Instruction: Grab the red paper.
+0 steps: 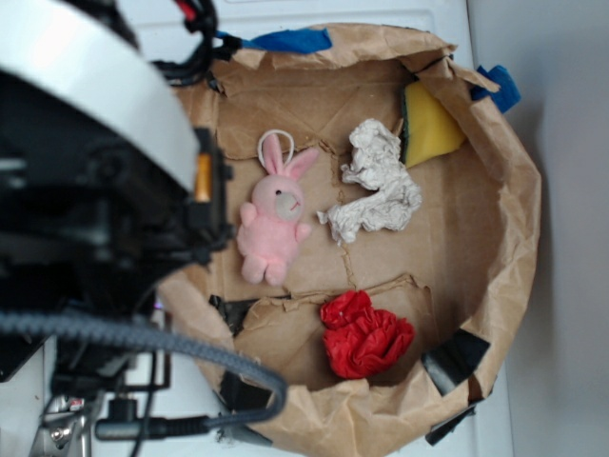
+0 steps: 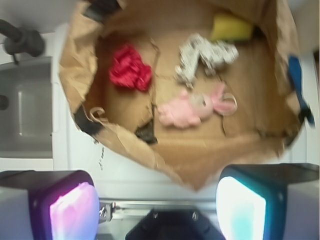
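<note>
The red paper (image 1: 364, 334) is a crumpled bright red wad lying at the near side of a brown paper nest (image 1: 504, 238); in the wrist view the red paper (image 2: 129, 69) shows at upper left. My gripper (image 2: 157, 207) hangs high above the nest's edge, well away from the wad, with its two glowing pads (image 2: 75, 212) wide apart and nothing between them. In the exterior view only the arm's black body (image 1: 95, 219) shows at left; the fingers are hidden there.
A pink plush rabbit (image 1: 274, 215) lies in the nest's middle, an off-white paper wad (image 1: 377, 186) to its right, and a yellow sponge (image 1: 428, 127) against the far wall. Raised brown paper walls ring everything. Black cables (image 1: 143, 338) run at the lower left.
</note>
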Robot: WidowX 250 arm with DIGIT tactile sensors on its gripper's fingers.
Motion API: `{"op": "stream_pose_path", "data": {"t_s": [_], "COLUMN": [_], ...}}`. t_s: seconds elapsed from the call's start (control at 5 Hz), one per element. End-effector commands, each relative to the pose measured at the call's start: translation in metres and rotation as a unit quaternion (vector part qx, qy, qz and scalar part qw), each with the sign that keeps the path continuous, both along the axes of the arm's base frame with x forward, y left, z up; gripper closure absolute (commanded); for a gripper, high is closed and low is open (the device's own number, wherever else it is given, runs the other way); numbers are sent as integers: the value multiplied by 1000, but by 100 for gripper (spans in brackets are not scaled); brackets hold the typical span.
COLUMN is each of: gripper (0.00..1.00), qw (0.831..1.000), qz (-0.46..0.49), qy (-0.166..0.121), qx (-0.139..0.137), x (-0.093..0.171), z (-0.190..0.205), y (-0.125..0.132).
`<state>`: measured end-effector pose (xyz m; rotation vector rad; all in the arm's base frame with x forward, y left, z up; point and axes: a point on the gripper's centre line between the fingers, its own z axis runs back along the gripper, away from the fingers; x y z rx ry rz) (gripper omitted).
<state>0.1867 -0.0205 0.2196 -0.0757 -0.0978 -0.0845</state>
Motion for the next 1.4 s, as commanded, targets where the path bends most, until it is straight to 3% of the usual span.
{"op": "stream_pose_path", "data": {"t_s": [0.0,0.2,0.6,0.8,1.2], "gripper": [0,0,0,0,0], "qw": [997,997,998,999,999], "qz": [-42,-52,-58,-35,-35], "qy": [-50,-44,-29,-13,-13], "qx": [-33,-36,9,-2,-2], "x": [33,43,46,51,51], "z": [10,-7,-47,-64,-64], "y": [10,14,24,41,41]}}
